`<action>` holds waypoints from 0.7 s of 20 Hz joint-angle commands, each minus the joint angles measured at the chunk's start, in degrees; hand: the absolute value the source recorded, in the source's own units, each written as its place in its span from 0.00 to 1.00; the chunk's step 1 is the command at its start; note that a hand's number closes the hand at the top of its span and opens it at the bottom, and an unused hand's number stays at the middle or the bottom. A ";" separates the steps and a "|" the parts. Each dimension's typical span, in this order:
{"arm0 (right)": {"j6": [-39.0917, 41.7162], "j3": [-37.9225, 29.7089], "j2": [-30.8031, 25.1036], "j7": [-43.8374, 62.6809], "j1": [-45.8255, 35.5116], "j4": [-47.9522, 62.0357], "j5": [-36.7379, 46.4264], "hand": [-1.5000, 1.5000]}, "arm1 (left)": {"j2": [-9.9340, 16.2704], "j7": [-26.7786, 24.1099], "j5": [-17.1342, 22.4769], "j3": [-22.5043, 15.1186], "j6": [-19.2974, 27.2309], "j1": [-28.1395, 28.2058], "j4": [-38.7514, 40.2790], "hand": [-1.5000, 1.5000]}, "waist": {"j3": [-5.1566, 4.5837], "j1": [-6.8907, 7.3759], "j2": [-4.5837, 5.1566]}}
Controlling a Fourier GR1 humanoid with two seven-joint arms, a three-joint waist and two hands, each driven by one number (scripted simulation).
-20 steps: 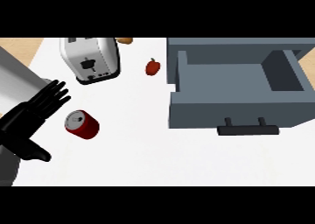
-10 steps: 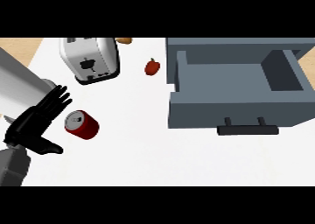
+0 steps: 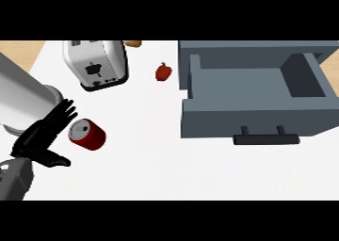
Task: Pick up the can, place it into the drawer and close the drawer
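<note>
The red can (image 3: 89,134) with a silver top stands on the white counter at the left. My left hand (image 3: 40,136) is just left of it, fingers straight and pointing up-right, thumb spread out below; the fingertips (image 3: 67,110) come close to the can's top, and I cannot tell whether they touch. The hand is open and holds nothing. At the right the grey drawer (image 3: 189,80) is pulled open, its inside bare, its black handle (image 3: 266,139) facing the near side. My right hand does not show.
A white toaster (image 3: 96,66) stands at the back left. A small red pepper (image 3: 163,71) lies between the toaster and the drawer, and an orange-brown item (image 3: 133,44) sits at the back edge. A pale grey cylinder stands at the left edge.
My left hand has edged to the right, closer to the can, with its fingers still straight. The can and the drawer have not moved.
</note>
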 commanded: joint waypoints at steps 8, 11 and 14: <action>1.39 -2.85 -0.80 2.67 -1.73 0.14 -2.46 0.00 | -0.74 -12.73 -6.35 -1.48 -0.27 -4.60 16.90 0.00 | -0.03 -0.09 0.07; 2.92 -2.79 2.82 2.56 2.40 -4.32 -2.39 0.00 | -0.42 -12.80 -6.37 -0.99 -0.86 -6.89 20.73 0.00 | -0.06 -0.55 0.13; 1.90 -2.35 1.24 4.04 -0.25 -3.21 -3.08 0.00 | -2.38 -13.81 -6.69 -1.31 -0.33 -7.89 22.01 0.00 | -0.08 -0.54 0.20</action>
